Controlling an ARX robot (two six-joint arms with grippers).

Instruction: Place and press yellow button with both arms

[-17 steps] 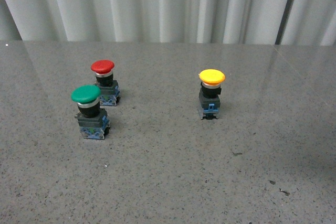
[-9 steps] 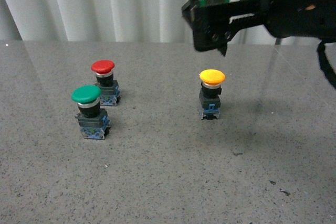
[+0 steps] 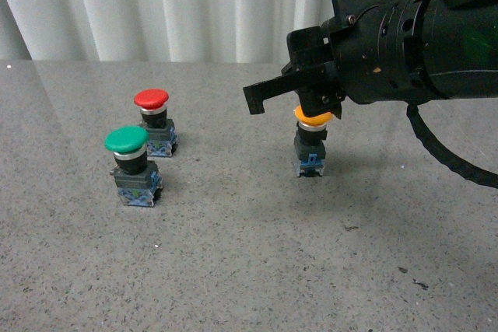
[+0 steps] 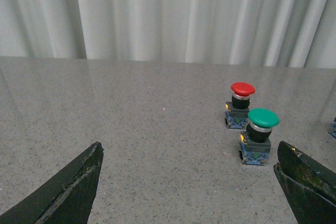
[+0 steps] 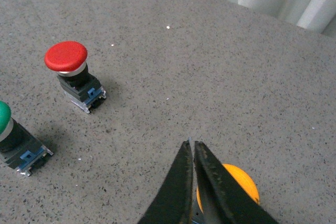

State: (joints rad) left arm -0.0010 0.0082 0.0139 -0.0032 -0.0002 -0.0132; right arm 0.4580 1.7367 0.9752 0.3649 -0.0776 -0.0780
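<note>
the right arm (image 3: 405, 44) has dropped lower since a moment ago, and the right gripper (image 3: 253, 99) — fingers pressed together with no gap — now reaches across the cap of the yellow button (image 3: 310, 145); whether it touches the cap cannot be told. the button stands upright on the grey table (image 3: 233, 270), right of centre. the left gripper (image 4: 191, 148) is spread wide, holding nothing. well to the left stand the green button (image 3: 128, 141) and, just behind it, the red button (image 3: 151, 99).
</note>
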